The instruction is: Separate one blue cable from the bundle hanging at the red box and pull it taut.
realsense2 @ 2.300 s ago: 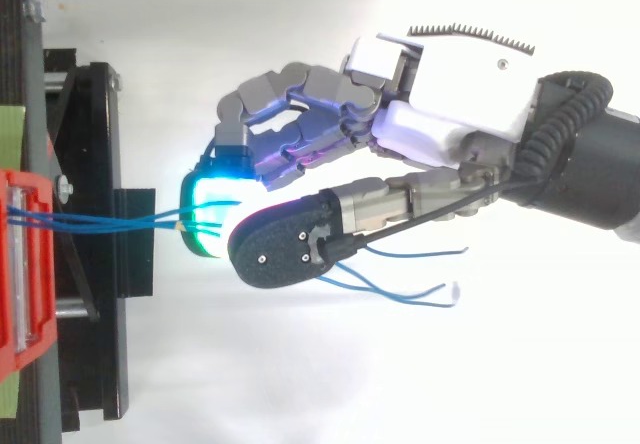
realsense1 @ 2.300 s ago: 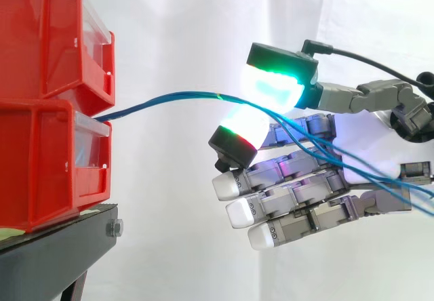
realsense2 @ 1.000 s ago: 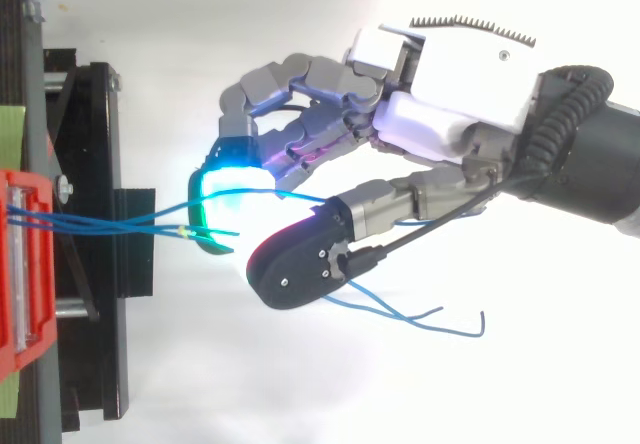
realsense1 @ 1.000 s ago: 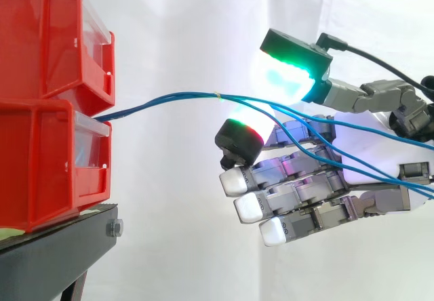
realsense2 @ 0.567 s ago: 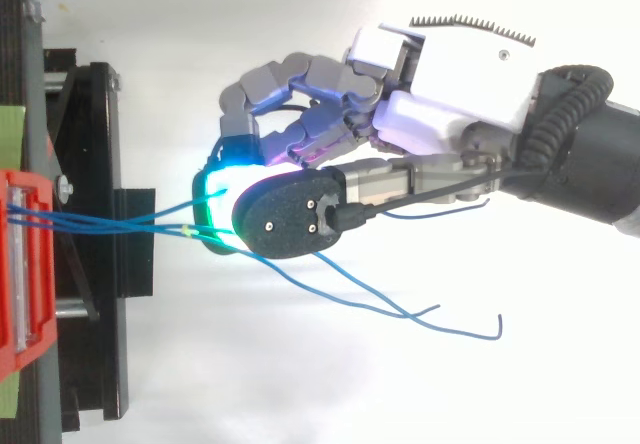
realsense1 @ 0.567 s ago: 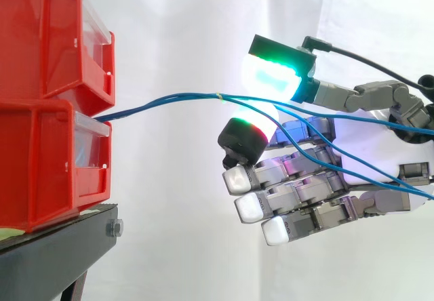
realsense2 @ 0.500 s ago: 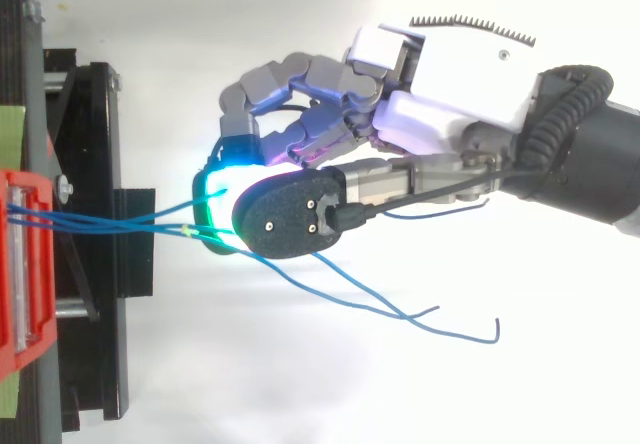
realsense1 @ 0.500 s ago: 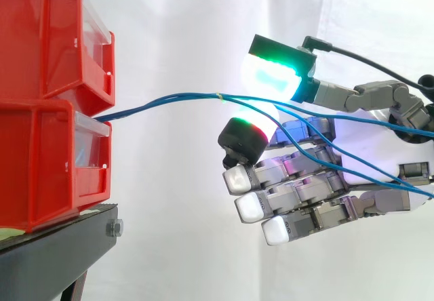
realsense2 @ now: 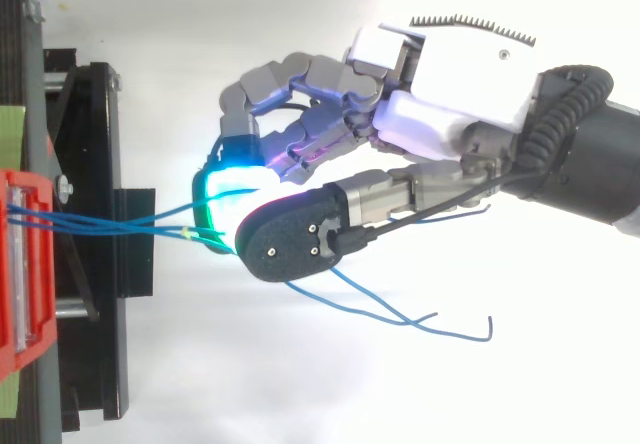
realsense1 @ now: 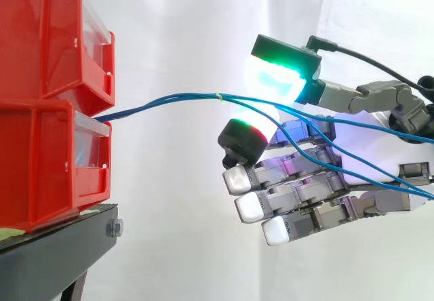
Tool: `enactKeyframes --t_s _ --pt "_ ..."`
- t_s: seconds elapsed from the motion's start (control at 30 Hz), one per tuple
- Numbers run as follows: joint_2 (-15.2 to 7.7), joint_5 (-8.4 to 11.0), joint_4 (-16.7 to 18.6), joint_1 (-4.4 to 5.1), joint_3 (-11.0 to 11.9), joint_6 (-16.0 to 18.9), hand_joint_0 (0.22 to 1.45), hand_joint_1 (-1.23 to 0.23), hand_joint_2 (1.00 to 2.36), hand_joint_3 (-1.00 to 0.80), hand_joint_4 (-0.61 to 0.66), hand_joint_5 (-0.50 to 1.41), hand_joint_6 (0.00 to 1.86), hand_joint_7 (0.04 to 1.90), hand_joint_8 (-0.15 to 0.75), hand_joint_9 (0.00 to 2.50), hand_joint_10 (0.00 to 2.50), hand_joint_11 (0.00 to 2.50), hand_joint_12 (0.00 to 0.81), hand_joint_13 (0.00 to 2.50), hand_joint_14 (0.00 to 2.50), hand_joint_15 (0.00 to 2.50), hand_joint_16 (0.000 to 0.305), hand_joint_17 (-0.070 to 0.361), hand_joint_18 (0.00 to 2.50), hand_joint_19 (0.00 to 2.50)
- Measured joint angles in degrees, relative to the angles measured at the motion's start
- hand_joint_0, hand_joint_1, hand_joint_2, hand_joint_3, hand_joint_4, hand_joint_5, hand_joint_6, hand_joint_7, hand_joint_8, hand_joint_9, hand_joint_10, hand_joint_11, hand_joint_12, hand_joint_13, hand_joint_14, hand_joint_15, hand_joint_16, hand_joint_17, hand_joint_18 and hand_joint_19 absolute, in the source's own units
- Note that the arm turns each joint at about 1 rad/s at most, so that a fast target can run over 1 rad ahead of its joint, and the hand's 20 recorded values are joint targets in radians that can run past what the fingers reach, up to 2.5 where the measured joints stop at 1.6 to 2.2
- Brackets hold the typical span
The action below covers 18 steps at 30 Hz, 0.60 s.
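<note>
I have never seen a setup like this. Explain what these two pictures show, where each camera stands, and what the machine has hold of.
This is a robot arm ending in a mechanical hand shaped much like a human one. The side view comes from a camera beside the work, level with it, so the arm enters from the right. The top view looks down on the same scene, and there the hand also reaches in from the right. On the left, red bins are stacked on a black stand in front of a white curtain. A bundle of thin blue cables comes out of the lower bin, runs across into the hand and trails on past it. These pictures do not settle whether the hand actually grips a cable.
</note>
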Motion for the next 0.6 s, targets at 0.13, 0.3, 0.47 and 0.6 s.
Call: enactKeyframes --t_s 0.13,0.3,0.47,0.6 --pt "0.0 0.0 0.0 0.0 0.0 0.0 0.53 -0.89 1.0 -0.5 0.06 -0.2 0.85 1.1 0.219 0.8 0.02 0.63 0.319 0.79 0.02 0.47 0.044 0.099 0.72 0.45" --pt "0.0 0.0 0.0 0.0 0.0 0.1 0.46 -0.83 1.0 -0.5 0.1 -0.2 0.84 1.05 0.24 0.81 0.02 0.64 0.345 0.8 0.02 0.47 0.049 0.111 0.74 0.45" --pt "0.0 0.0 -0.1 0.0 0.0 0.1 0.44 -0.72 1.0 -0.5 0.11 -0.2 0.84 1.03 0.246 0.81 0.02 0.62 0.353 0.8 0.02 0.47 0.051 0.114 0.75 0.45" --pt "0.0 0.0 -0.1 0.0 0.0 0.1 0.52 -0.55 1.0 -0.5 0.09 -0.19 0.82 1.09 0.235 0.83 0.02 0.63 0.33 0.79 0.02 0.47 0.045 0.102 0.71 0.47"
